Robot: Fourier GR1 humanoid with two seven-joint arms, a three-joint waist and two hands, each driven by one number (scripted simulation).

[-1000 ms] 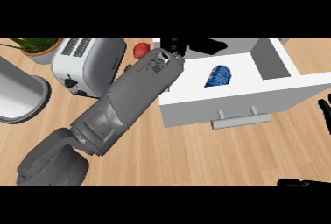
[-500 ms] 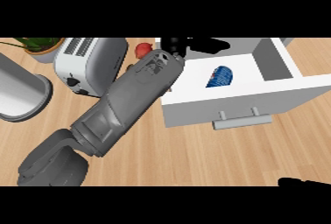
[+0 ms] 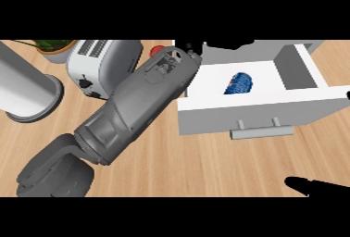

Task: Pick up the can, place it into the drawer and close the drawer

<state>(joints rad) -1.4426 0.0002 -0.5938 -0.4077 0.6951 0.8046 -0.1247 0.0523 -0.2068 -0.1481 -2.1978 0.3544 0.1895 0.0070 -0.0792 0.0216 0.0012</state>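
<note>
Head view: blue can (image 3: pixel 239 83) lies inside my open white drawer (image 3: pixel 259 118); I cannot tell how my left robot hand (image 3: pixel 229 44) or right robot hand (image 3: pixel 315 185) is set

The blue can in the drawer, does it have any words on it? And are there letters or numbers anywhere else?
No readable text anywhere.
Can, lying in the open drawer: blue with paler marks, too blurred to read.
Toaster: dark knobs on the side, no readable label.
Grey cylinder: plain.
</note>
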